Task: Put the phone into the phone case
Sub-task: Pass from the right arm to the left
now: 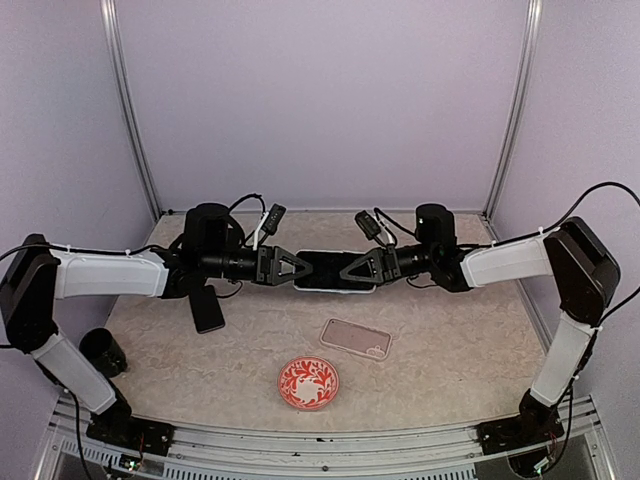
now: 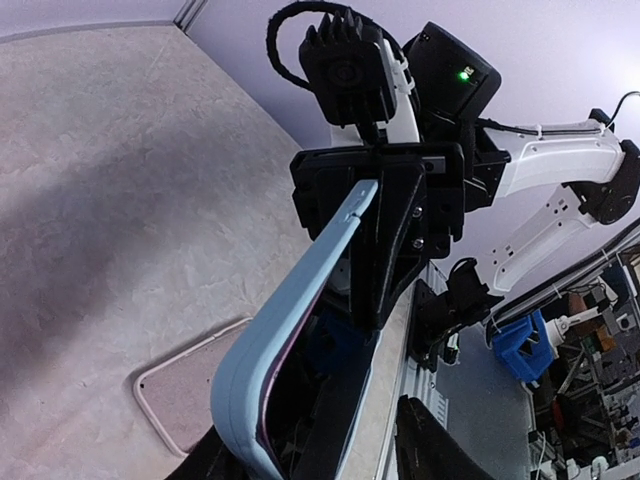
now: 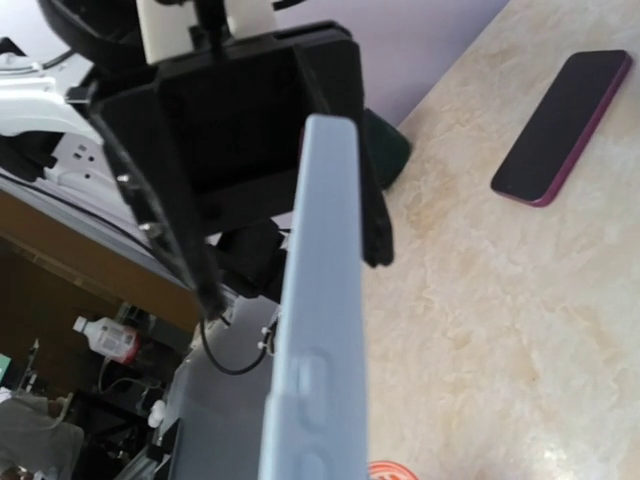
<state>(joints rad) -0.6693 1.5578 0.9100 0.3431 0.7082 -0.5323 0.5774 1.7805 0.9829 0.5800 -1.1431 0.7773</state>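
A light blue phone case (image 1: 335,272) hangs above the far middle of the table, held by my right gripper. In the left wrist view the case (image 2: 290,310) shows a dark phone with a purple rim inside it. My left gripper (image 1: 293,268) is closing on its left end and my right gripper (image 1: 347,270) is shut on its right end. In the right wrist view the case's edge (image 3: 322,330) with its side buttons fills the middle. A second dark phone (image 1: 208,308) with a purple edge lies flat on the table under the left arm and also shows in the right wrist view (image 3: 562,125).
A clear phone case (image 1: 356,338) lies flat in front of the held case and also shows in the left wrist view (image 2: 185,400). A red patterned plate (image 1: 308,383) sits near the front edge. A black cup (image 1: 103,352) stands at the front left.
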